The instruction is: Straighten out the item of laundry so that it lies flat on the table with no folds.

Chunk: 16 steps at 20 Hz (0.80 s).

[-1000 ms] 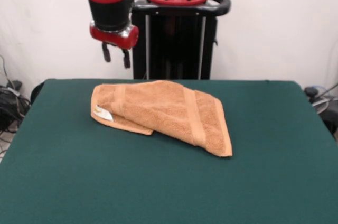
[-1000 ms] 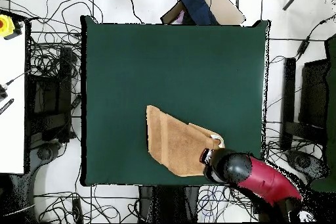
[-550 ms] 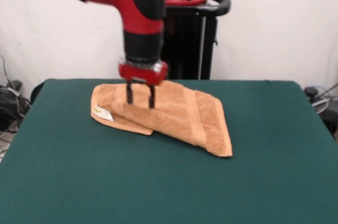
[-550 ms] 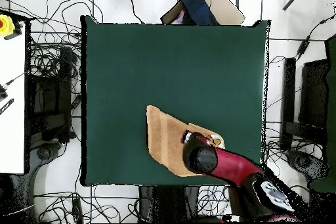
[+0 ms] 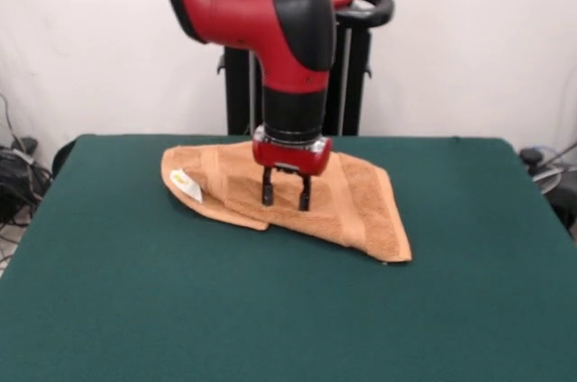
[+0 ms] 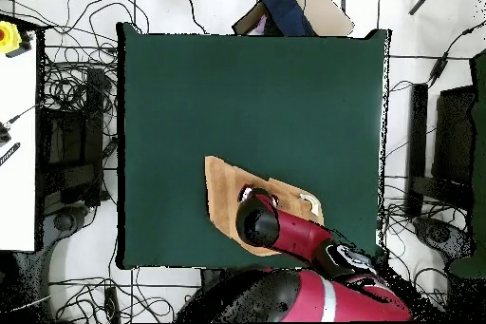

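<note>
1. Since 0.5 s ago my gripper [image 5: 286, 197] has shifted from the towel's tag side toward its middle; a full sec ago it hung clear above the far edge. The towel [image 5: 361, 206] has also slid a little, its long corner now lying further out than before.
2. Gripper now: pointing straight down over the towel's centre, two dark fingers [image 5: 268, 193] set apart w/ a gap between them. Tips look to be at or on the cloth, but I can't tell for sure from the front view if they've pinched any fabric. Nothing lifted.
3. Towel: orange-tan terry, folded over itself, lying on the green table [image 5: 135, 310] near its far edge in the front view, roughly mid-width. White tag [image 5: 187, 183] shows at the end nearer the left edge in front view; opposite corner tapers to a point toward the right.
4. Overhead view: arm [image 6: 313, 244] covers much of the towel [image 6: 220, 187], which sits near the table's [image 6: 190, 92] bottom edge there; gripper itself hidden under the wrist.
</note>
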Motion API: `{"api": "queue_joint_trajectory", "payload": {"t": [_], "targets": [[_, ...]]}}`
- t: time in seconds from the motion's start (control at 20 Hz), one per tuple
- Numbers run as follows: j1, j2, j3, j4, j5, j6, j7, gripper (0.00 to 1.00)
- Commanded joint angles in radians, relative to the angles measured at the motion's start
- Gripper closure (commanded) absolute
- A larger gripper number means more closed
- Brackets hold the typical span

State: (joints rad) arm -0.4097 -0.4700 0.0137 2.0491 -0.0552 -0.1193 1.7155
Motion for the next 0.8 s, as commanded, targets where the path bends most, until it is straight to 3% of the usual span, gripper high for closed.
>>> {"api": "queue_joint_trajectory", "payload": {"t": [0.05,0.55,0.7,0.8], "targets": [[0.085,-0.028,0.022,0.076,0.120,0.171,0.255,0.00],[0.085,-0.039,0.038,0.112,0.148,0.171,0.235,0.00],[0.122,0.037,0.001,0.068,0.163,0.122,0.240,0.00],[0.128,0.152,-0.017,0.005,0.165,0.031,0.240,0.00]]}}
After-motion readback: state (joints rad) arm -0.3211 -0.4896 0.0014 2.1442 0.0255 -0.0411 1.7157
